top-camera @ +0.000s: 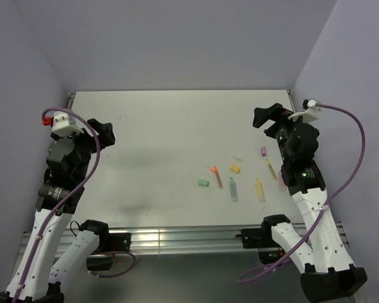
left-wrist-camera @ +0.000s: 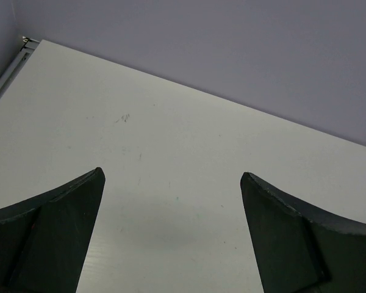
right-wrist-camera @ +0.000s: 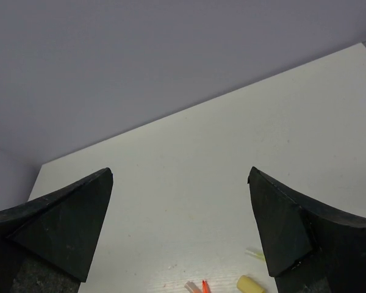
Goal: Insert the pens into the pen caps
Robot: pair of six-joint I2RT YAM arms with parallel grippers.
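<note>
Closest to me, both arm bases sit at the front edge of the table [top-camera: 145, 208]. Just past them, right of centre, the pens lie loose in a small scatter. The mint-teal pen [top-camera: 233, 189] and yellow pen [top-camera: 259, 188] are nearest, side by side but apart. The orange-red pen [top-camera: 216, 175] is a bit further back on the left, and the yellow-orange pen [top-camera: 271, 168] lies just beside the right arm.

The caps are mixed in. The mint green cap [top-camera: 203, 183] is left of the orange-red pen, and the yellow cap [top-camera: 235, 168] sits among the pens. The pale cream cap [top-camera: 238, 158] is behind that, and the purple cap [top-camera: 263, 151] is furthest back. As far as I can see, no cap is on a pen.

Further out, the left gripper [left-wrist-camera: 171, 180] hangs over bare table, well apart from the scatter, with its fingers spread wide and nothing between them. The right gripper [right-wrist-camera: 180, 174] is up behind the scatter, also wide open and holding nothing. Its wrist cam just catches the orange-red pen and yellow cap at the bottom edge.
</note>
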